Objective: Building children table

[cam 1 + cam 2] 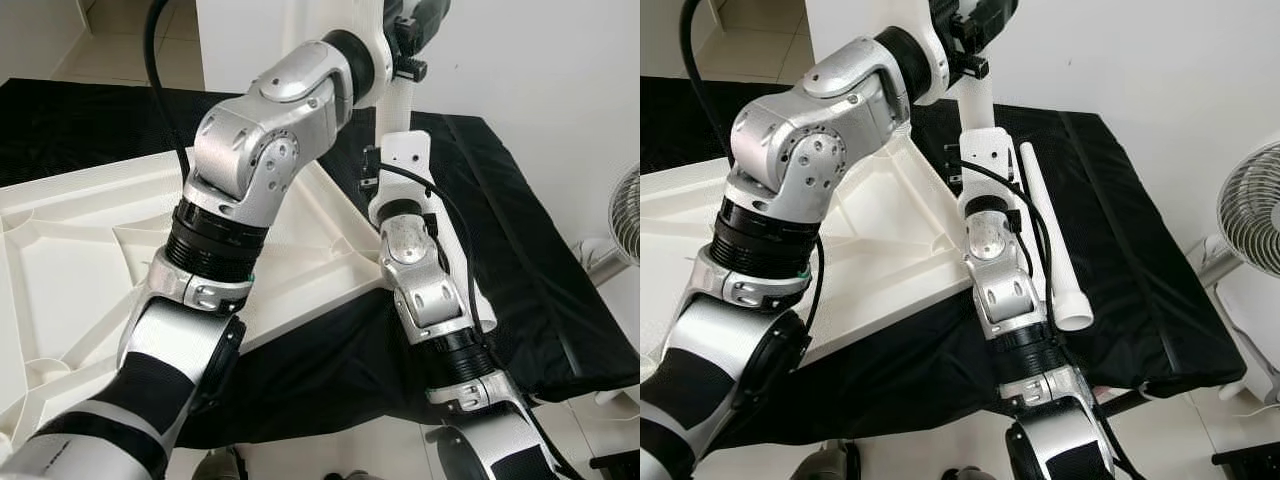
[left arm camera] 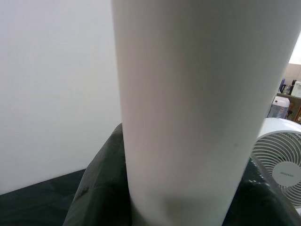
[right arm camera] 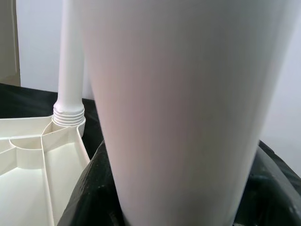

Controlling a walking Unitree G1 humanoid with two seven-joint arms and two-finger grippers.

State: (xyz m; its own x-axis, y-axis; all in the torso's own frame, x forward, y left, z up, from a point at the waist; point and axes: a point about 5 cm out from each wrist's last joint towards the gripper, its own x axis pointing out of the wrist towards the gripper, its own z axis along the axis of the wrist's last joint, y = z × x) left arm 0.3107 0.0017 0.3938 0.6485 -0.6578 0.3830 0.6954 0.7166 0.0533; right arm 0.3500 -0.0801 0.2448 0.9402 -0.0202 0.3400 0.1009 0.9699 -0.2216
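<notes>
Pinching the upright leg (image 1: 399, 98) near its top with the left gripper (image 1: 413, 40), reached across from the left (close-up in left wrist view, plain white shaft). Bracing low on the same leg with the right gripper (image 1: 958, 172); can't tell its state, hidden behind the wrist. Long axis near vertical, lower end hidden by the right forearm. Standing at the right-hand corner (image 1: 940, 238) of the inverted table top (image 1: 70, 260), over its socket. Judging the next move as straight down the axis into that corner's socket, then twist. Right arm nearer to the joint, so better for guiding. Noting a fitted leg (image 3: 69, 70) already standing in another corner, and a spare leg (image 1: 1050, 240) lying flat on the cloth, right of both arms.
</notes>
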